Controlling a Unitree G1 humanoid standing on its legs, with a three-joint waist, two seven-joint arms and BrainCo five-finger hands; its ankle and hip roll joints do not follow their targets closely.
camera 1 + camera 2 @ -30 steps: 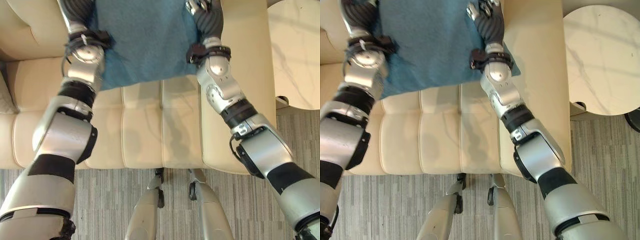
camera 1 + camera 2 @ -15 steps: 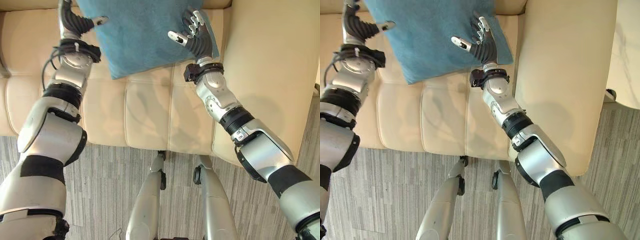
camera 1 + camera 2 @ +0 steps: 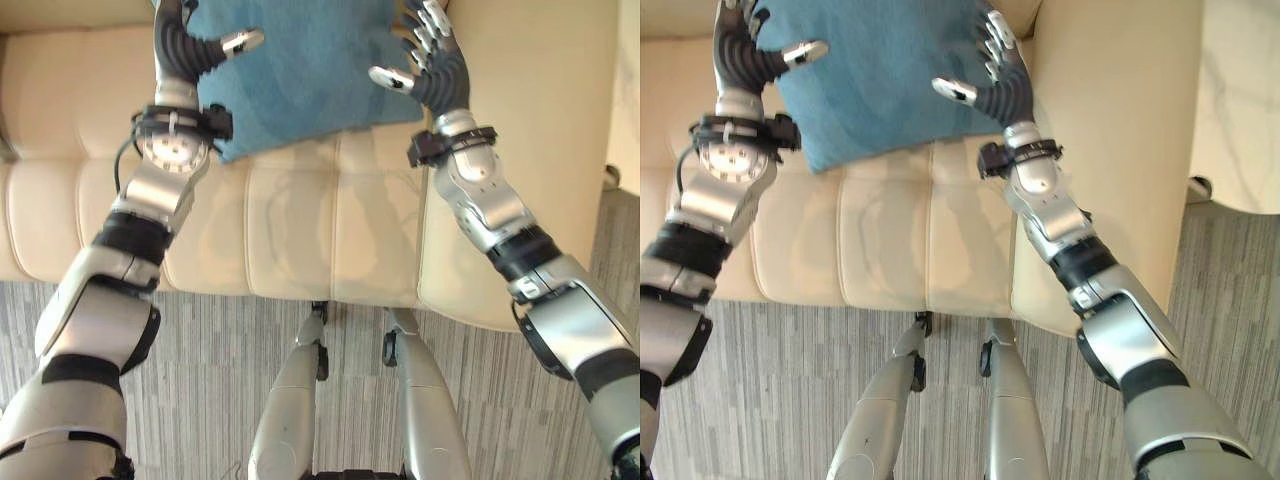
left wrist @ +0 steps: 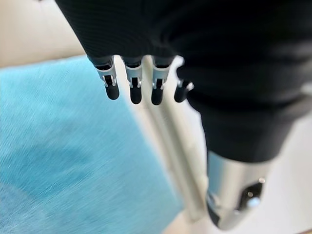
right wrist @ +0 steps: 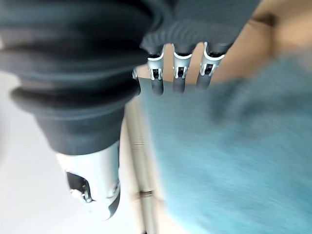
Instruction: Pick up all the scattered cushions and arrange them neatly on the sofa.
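- Two hands flank the blue cushion (image 3: 305, 70): your left hand (image 3: 180, 45) sits at its left edge, your right hand (image 3: 435, 65) at its right edge, thumbs pointing inward over the fabric.
- Fingers on both hands are spread and nearly straight; in the wrist views they hover just off the blue cloth, gripping nothing.
- Blue cushion lies on the cream sofa (image 3: 290, 230), its lower edge on the seat and its upper part towards the backrest, near the right armrest (image 3: 540, 120).
- Judged from this, the cushion is placed and you are taking your hands away.
- Check that the lower edge runs parallel to the seat seam as you lift away, and pull both hands off evenly.
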